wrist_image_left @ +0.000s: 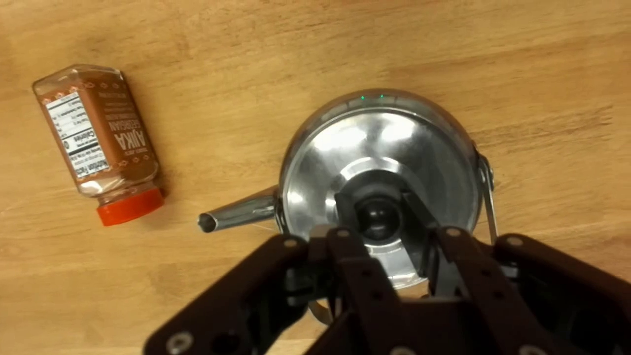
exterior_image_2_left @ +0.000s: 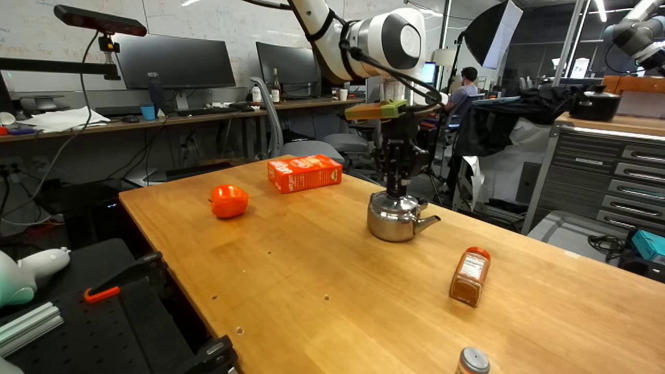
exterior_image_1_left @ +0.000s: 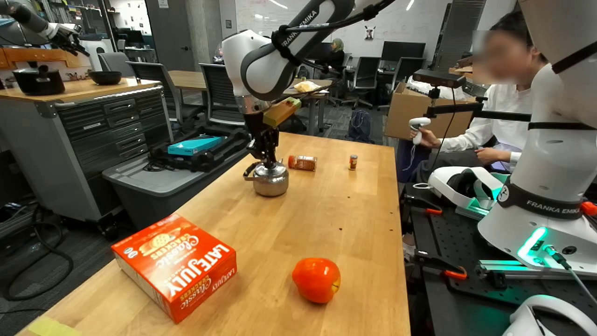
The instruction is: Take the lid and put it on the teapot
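Wrist view, left to right.

Jar (wrist_image_left: 98,138): on its side, well left of the hand (wrist_image_left: 377,202), red cap (wrist_image_left: 130,204) end nearest. Shouldn't matter for this.

Spout (wrist_image_left: 241,212): left of the hand, pointing away from it toward the jar's cap, not touching.

Hand: fingers (wrist_image_left: 347,212) flank the dark knob (wrist_image_left: 378,222), one each side, no daylight I can make out. Reading that as clamped on the lid (wrist_image_left: 384,148); dark on dark, so can't judge how hard.

Relation that counts: lid is straight below the hand, pot (exterior_image_2_left: 390,223) straight below the lid, upright on the tabletop (exterior_image_2_left: 291,270); both exterior views agree. Lid's round, so no long axis to match, only centring and tilt. Looks level and centred where it shows; the stretch under the hand is hidden.

My call: seating step, task all but done. Next should be spread fingers, then lift plumb. They'd part roughly along the spout's line but above it, so I expect no snag. Main risk: lifting before the knob is free, or drifting sideways, and the lid tips or rides up with the hand.

Handle (wrist_image_left: 489,199): right of the hand at its pivot, swung over to the pot's side, off the lid, partly hidden behind the hand.
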Motion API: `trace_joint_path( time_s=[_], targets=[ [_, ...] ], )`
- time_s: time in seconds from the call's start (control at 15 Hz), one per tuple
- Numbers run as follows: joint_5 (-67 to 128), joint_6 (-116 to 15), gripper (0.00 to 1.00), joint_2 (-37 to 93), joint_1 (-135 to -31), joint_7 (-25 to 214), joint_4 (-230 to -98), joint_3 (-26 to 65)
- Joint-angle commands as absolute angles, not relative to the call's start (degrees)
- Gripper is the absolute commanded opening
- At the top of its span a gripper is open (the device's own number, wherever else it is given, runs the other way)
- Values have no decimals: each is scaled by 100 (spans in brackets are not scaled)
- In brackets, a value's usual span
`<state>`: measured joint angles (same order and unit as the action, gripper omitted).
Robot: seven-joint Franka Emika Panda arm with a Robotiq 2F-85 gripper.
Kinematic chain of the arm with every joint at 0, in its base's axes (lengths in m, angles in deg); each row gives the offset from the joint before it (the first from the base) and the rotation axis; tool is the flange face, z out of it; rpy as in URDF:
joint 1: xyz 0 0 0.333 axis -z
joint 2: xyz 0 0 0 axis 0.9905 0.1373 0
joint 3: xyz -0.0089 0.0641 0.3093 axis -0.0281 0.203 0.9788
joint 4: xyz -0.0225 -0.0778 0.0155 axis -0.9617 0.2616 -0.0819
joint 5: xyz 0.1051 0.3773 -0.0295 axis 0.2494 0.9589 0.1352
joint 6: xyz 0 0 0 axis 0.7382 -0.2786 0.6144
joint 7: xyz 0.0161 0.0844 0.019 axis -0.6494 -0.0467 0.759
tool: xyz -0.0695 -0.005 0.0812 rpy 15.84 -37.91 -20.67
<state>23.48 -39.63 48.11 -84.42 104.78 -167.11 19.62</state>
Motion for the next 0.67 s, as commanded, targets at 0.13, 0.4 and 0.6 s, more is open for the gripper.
trace_joint_path(
  time_s=[0.13,0.4,0.6],
  targets=[
    [2467,-3868,55,4911,-8475,10428,-16612,1954],
    [2433,-4002,85,4684,-8488,10417,-16843,1953],
    [2425,-4236,100,4358,-8483,10364,-17224,1981]
  ],
)
